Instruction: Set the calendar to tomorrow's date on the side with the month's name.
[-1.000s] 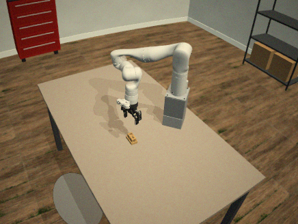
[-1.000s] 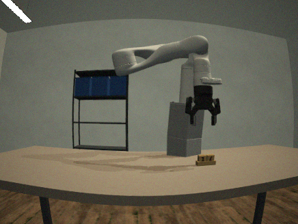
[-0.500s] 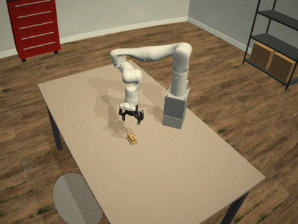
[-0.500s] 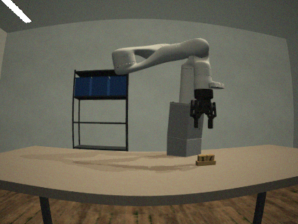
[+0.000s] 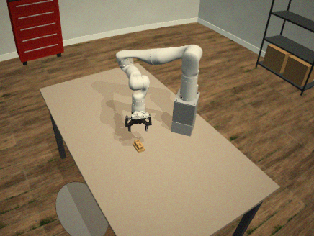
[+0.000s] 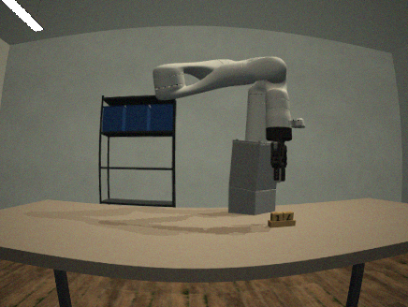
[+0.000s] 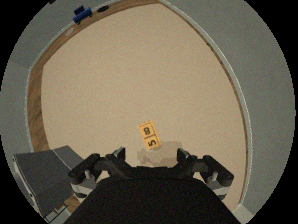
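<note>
The small wooden calendar (image 5: 138,146) sits on the table: a flat tray with two digit cubes side by side. In the exterior view the calendar (image 6: 282,222) shows its cubes' front faces as about "1" and "2"; the print is too small to be sure. In the wrist view the calendar (image 7: 149,135) lies just ahead of the fingers, top faces with dark digits. My gripper (image 5: 137,126) hangs open and empty above the table, a little behind the calendar. It also shows in the exterior view (image 6: 279,176) and in the wrist view (image 7: 152,165).
The arm's grey base pedestal (image 5: 184,113) stands on the table to the right of the gripper. A round grey stool (image 5: 80,209) is at the table's near left corner. A red drawer cabinet (image 5: 35,27) and a shelf rack (image 5: 292,43) stand off the table.
</note>
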Robot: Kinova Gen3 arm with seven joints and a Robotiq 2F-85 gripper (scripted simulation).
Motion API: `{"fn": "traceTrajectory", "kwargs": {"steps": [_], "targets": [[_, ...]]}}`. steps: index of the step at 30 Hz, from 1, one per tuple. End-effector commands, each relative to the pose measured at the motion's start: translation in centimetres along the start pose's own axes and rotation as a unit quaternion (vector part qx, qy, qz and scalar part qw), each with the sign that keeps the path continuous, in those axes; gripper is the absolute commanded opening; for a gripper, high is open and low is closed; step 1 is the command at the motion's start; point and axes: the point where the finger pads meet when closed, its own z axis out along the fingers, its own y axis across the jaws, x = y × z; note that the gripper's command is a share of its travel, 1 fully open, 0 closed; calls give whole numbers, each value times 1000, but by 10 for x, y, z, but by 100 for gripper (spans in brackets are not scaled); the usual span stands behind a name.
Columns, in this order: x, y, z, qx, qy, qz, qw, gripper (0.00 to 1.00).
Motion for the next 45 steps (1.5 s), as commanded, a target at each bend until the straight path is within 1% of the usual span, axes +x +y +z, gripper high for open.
{"fn": "traceTrajectory", "kwargs": {"steps": [1,7,12,22,32,33,45], "targets": [[-1,1,1,-1,-1,-29,1000,100],[-2,1,6,-1,-1,-106,994,100],[-2,1,9,-1,-2,-153,988,100],[-3,1,11,-1,-2,-191,982,100],[-3,1,12,-1,-2,-198,980,100],[-3,1,12,-1,-2,-198,980,46],[-3,1,12,-1,-2,-198,980,46]]}}
